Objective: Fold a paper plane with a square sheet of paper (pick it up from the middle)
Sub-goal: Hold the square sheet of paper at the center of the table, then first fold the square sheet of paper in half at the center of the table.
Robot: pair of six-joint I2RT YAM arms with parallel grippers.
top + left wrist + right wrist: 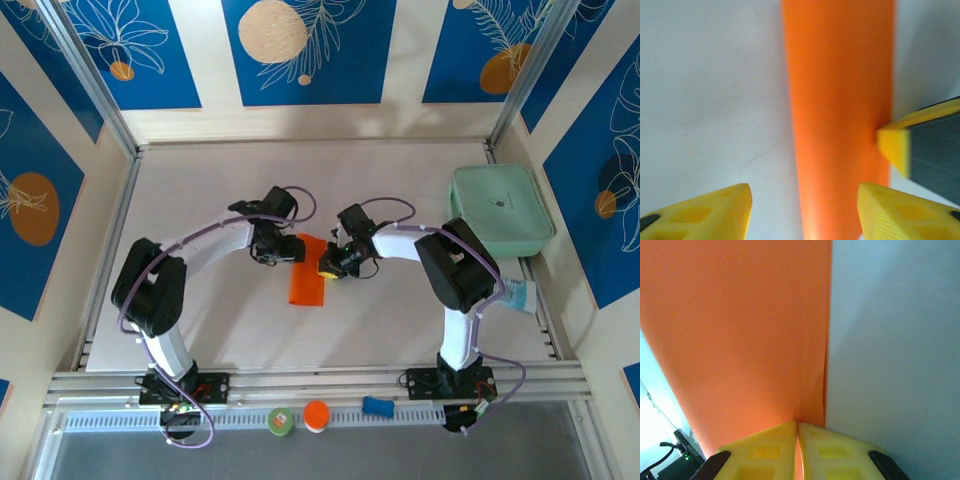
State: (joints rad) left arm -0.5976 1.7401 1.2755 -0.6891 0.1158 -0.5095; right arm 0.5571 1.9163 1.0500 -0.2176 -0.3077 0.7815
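- Down at the bottom edge of the overhead view, on the near rail, sit a green disc, a small orange disc and a blue piece (neither gripper is near them).
- Just above, the left arm and the right arm curve inward over the table, their wrists nearly meeting.
- At the centre of that frame lies the sheet of paper, flat on the table. It shows as a long narrow orange strip, not a square, so I judge it folded at least once lengthwise.
- The left gripper is spread. In its wrist view one yellow finger sits at lower left over bare table and the other at lower right by the strip's right edge, so the jaws straddle the paper without closing on it.
- The right gripper has its fingers pressed together, with a sliver of orange between them at the bottom of its wrist view. It looks to be pinching the strip at its edge (one of its yellow tips also pokes in from the right of the left wrist view, at the paper's right edge).
- Farther back, at upper right, the mint-green case rests near the table's corner, well apart from the work.
- Progress, as I judge it: an early fold is in place, but no pointed nose and no wings show. Corner folds and wing creases are left, so the folding is well short of done.
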